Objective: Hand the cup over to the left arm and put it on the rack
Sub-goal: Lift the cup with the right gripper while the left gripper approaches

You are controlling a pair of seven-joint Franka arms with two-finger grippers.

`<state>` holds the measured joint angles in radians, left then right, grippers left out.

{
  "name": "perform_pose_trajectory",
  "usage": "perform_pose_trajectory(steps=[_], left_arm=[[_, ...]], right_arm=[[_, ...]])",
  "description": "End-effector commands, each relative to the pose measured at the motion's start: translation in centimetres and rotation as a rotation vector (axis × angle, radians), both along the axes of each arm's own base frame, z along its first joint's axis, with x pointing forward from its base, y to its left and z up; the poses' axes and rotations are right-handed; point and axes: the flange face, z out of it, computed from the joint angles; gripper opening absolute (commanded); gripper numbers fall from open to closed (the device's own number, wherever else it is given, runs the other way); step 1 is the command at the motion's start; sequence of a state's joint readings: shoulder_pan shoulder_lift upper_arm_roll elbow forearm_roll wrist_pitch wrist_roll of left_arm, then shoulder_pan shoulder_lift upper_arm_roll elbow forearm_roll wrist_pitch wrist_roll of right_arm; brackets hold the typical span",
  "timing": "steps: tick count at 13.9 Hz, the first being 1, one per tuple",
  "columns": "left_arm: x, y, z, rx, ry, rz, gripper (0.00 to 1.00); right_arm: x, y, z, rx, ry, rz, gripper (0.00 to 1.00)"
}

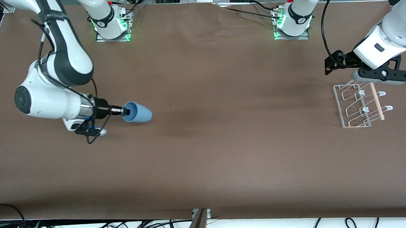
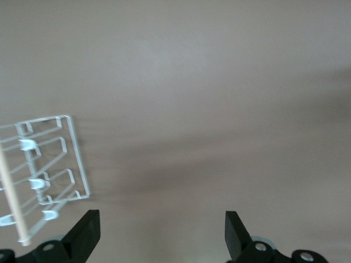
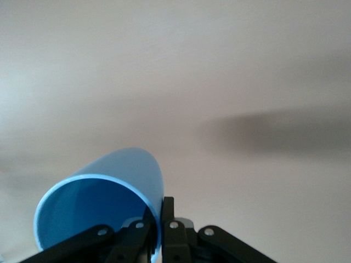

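Cup transfer, carry step: one desk; two arms; one rack at the left arm's end, under the left gripper, jaws wide; one cup, pinched by its rim in the right gripper. Next: bring both grippers together mid-desk

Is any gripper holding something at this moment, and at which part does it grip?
The right gripper holds the cup by its rim, one finger inside the mouth, one outside. The left gripper is open over the rack, holding nothing.
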<state>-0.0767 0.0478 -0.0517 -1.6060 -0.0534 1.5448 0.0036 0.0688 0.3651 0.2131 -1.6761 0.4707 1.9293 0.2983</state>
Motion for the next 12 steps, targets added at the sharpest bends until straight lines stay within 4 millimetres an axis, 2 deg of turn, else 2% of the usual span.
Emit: perform_pose_trajectory(steps=[1, 4, 6, 8, 10, 12], left_arm=[[1.2, -1.1, -2.9, -0.033, 0.075, -0.052, 1.0], [1.6, -2.9, -3.6, -0.168, 0.088, -0.086, 1.0], [2.9, -3.4, -3.0, -0.294, 0.066, -0.129, 1.0], [3.9, -4.0, -1.9, -0.339, 0.025, -0.193, 1.0], [5.3, -4.7, -2.5, -0.424, -0.031, -0.28, 1.0], [6.3, -5.7, -3.5, -0.486, -0.114, -0.434, 1.0]], right_arm=[[-0.6, 6.0, 3.0, 0.098, 0.083, -0.113, 0.0], [-1.9, 12.1, 5.1, 0.235, 0.166, -0.252, 0.0], [-2.9, 16.0, 5.7, 0.311, 0.202, -0.359, 0.0], [-3.8, 19.9, 6.6, 0.358, 0.235, -0.45, 0.0], [-4.5, 23.0, 7.0, 0.374, 0.25, -0.533, 0.0], [-5.1, 25.1, 7.1, 0.39, 0.265, -0.605, 0.0]])
